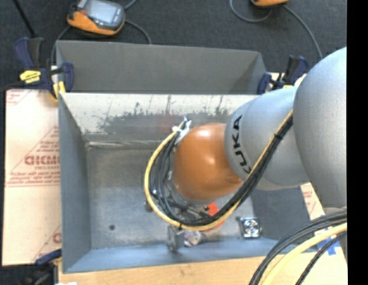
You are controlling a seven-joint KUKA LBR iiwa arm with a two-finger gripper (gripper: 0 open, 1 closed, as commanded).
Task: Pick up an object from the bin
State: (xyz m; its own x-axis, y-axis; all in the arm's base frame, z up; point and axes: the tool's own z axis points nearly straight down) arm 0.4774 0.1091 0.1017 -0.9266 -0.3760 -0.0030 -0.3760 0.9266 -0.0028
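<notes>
"KUKA" in black letters, on grey arm point(268, 142).

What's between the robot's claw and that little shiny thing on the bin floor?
In the camera view, only bare grey bin floor lies between the gripper and the small silvery object near the front wall.

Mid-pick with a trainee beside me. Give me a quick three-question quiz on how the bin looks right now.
1. Multiple choice: the pincer is down close to which wall of the bin? A) the wall at the top of the view B) the wall at the bottom of the view C) the wall at the view's left.
2. True or false: the small silvery object lies on the view's left side of the pincer.
3. Fill in: the arm's wrist cover is coloured ____.
Key: 1 B; 2 false; 3 orange.
</notes>
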